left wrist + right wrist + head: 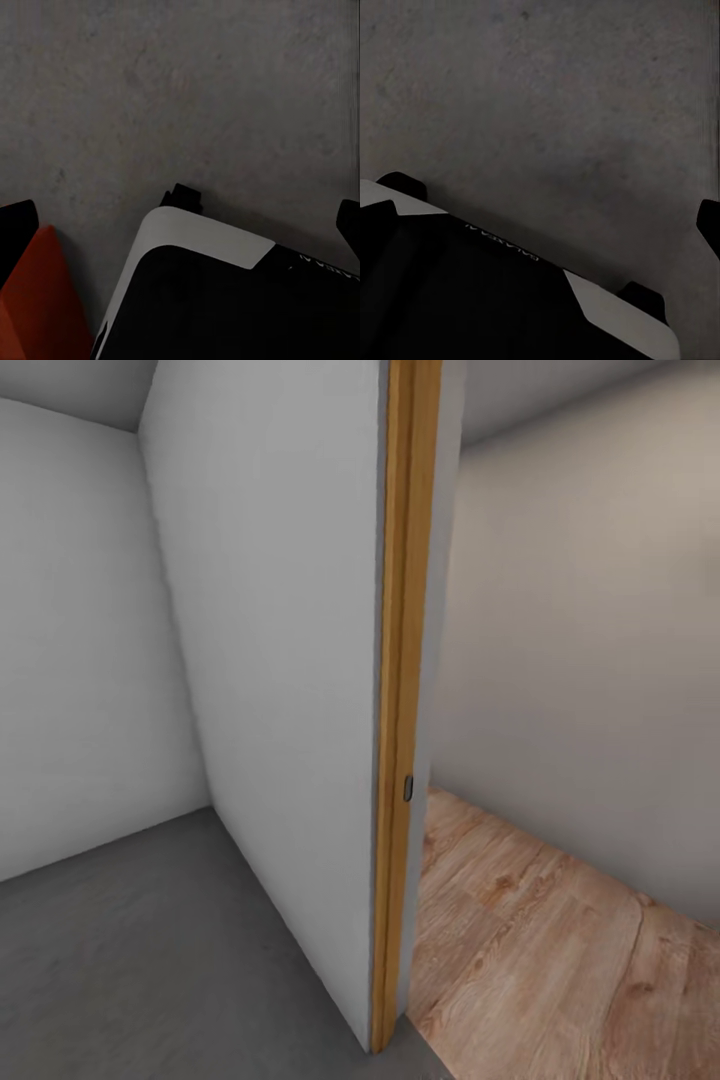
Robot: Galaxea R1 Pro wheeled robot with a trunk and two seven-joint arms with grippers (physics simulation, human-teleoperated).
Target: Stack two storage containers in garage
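Observation:
An orange-red corner of one storage container (37,300) shows in the left wrist view, low beside the robot's base and just under one fingertip (16,221). My left gripper (182,223) is open, its fingertips far apart over the grey concrete floor (180,90). Whether the container rests on the floor or touches the finger I cannot tell. My right gripper (542,225) is open too, with nothing between its fingers above the same concrete floor (555,97). The second container is out of view.
In the head view a white wall end with a wooden door frame (400,710) stands straight ahead. Grey concrete floor (130,950) lies to its left, light wood-plank floor (550,950) to its right. The robot's black and white base (225,300) fills the low part of both wrist views.

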